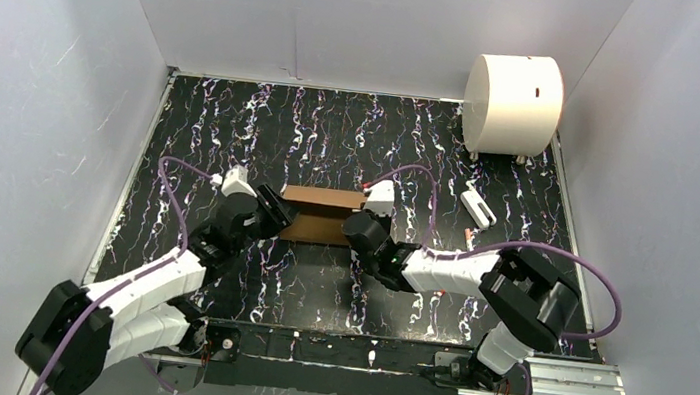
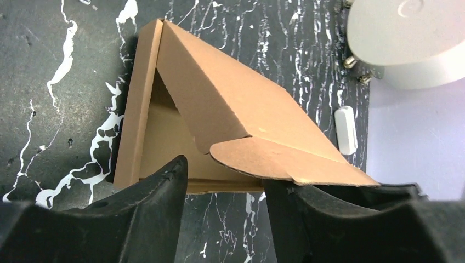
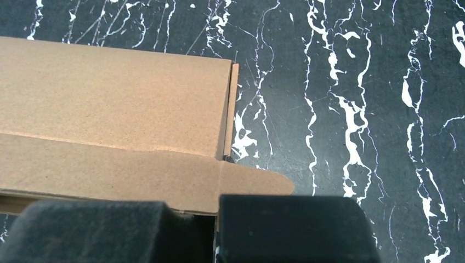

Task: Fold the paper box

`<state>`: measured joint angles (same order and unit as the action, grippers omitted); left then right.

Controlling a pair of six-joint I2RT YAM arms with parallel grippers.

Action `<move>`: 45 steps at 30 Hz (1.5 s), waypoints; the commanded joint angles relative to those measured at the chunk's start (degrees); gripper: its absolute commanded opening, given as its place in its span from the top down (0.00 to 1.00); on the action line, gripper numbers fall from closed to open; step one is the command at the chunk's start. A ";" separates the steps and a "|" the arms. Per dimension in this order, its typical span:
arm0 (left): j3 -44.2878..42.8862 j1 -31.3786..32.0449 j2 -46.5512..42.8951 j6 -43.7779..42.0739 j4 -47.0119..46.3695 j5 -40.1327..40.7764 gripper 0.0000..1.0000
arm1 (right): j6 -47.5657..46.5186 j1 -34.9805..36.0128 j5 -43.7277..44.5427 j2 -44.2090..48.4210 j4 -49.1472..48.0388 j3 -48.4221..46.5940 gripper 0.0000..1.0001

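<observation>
The paper box (image 1: 322, 212) is plain brown cardboard lying mid-table, partly folded. In the left wrist view the box (image 2: 181, 131) has its lid (image 2: 236, 109) half raised, and a rounded tab (image 2: 257, 159) hangs over my right finger. My left gripper (image 1: 273, 214) is at the box's left end, open (image 2: 226, 176), with the near wall between its fingers. My right gripper (image 1: 360, 229) is at the box's right end. In the right wrist view its fingers (image 3: 211, 211) are almost together on the end wall, under the front flap and rounded tab (image 3: 257, 181).
A large white cylinder (image 1: 511, 105) stands at the back right and also shows in the left wrist view (image 2: 406, 38). A small white piece (image 1: 478, 206) and a small red bit (image 1: 469, 234) lie right of the box. White walls enclose the black marbled table (image 1: 333, 135).
</observation>
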<state>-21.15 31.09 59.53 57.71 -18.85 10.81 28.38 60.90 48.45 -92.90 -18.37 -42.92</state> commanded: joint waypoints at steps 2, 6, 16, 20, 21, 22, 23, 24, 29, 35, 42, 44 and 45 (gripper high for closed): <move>-0.35 0.04 -9.37 -5.37 6.93 -0.82 0.46 | -0.54 0.43 -1.13 2.65 1.32 1.96 0.91; 0.01 -0.03 -15.84 -6.18 12.86 -1.23 0.41 | -0.70 0.53 -3.64 5.24 2.00 3.37 0.70; -3.11 -0.42 -25.47 -9.16 28.65 2.02 0.24 | -1.43 0.53 -7.21 14.65 6.62 4.24 0.50; -6.78 -0.64 -25.59 -11.39 30.86 3.47 0.20 | -1.43 0.33 -7.21 20.41 6.62 2.79 0.50; -7.99 -0.72 -24.88 -12.09 31.17 3.78 0.18 | -1.43 0.05 -7.21 21.19 6.62 1.98 0.50; -9.54 -0.87 -23.96 -12.74 31.46 4.04 0.17 | -1.43 -0.60 -7.21 22.32 6.62 0.88 0.50; -10.85 -1.12 -22.94 -13.31 31.82 4.20 0.16 | -1.43 -1.45 -7.21 22.96 6.62 -0.24 0.50; -11.96 -1.44 -21.90 -14.16 31.69 3.97 0.16 | -1.43 -2.47 -7.21 23.43 6.62 -1.41 0.50; -15.44 -6.65 -16.28 -15.57 30.36 -1.55 0.14 | -1.43 -8.61 -7.21 24.70 6.62 -6.51 0.50; -18.65 -16.22 -8.45 -14.13 24.48 -14.99 0.16 | -1.43 -19.42 -7.21 21.26 6.62 -13.16 0.50; -23.89 -17.28 0.62 -14.15 21.55 -17.43 0.18 | -1.43 -22.52 -7.21 11.09 6.62 -22.22 0.50; -24.70 -17.54 2.56 -14.49 21.77 -17.62 0.20 | -1.43 -22.65 -7.21 8.18 6.62 -23.93 0.50; -25.07 -17.60 3.33 -14.78 22.08 -18.10 0.20 | -1.43 -22.59 -7.21 7.14 6.62 -24.53 0.50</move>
<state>-43.24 14.31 60.95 43.90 4.23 -3.95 27.00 38.57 40.53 -82.32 -10.39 -63.31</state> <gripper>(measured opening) 0.810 0.495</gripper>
